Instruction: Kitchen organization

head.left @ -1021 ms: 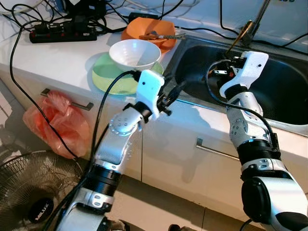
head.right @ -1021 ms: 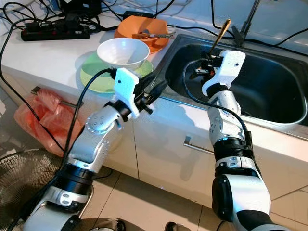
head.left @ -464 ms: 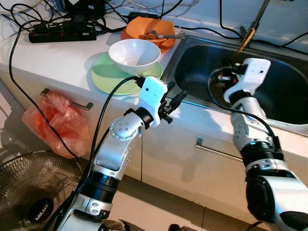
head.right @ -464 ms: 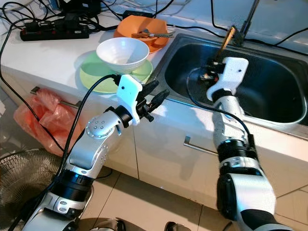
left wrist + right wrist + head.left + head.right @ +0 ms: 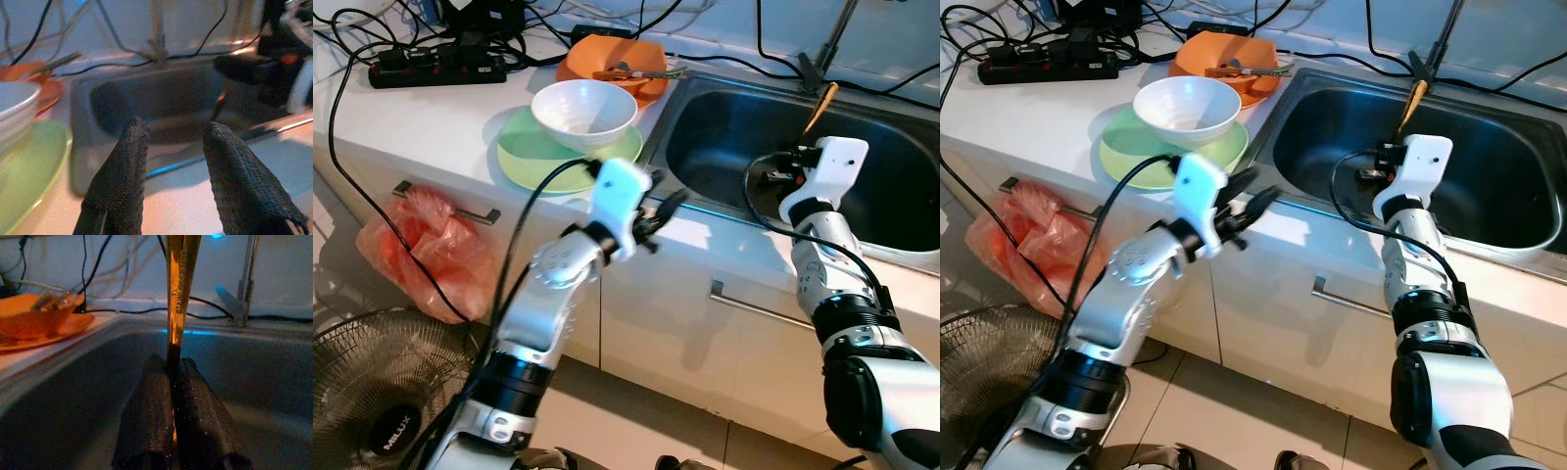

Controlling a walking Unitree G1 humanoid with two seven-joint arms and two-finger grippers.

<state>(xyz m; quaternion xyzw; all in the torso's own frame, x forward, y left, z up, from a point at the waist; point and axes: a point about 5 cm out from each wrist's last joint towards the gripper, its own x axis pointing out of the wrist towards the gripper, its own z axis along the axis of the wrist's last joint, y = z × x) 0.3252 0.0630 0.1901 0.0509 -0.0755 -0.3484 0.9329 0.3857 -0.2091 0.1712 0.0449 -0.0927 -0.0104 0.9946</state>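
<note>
Over the sink (image 5: 891, 211), right tool (image 5: 171, 377) pinches golden utensil (image 5: 180, 279).

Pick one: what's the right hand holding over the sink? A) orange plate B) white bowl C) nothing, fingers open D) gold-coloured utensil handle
D: in the right wrist view the right hand's two black fingers are pressed shut on a slim gold-coloured utensil handle that sticks up above the sink; the white bowl sits on the green plate on the counter.

My black, net-textured fingers (image 5: 161, 421) are holding a golden utensil (image 5: 180, 289). A white bowl (image 5: 584, 110) is sitting on a light green plate (image 5: 533, 157), beside an orange dish (image 5: 607, 59) on the white counter (image 5: 421, 122).
</note>
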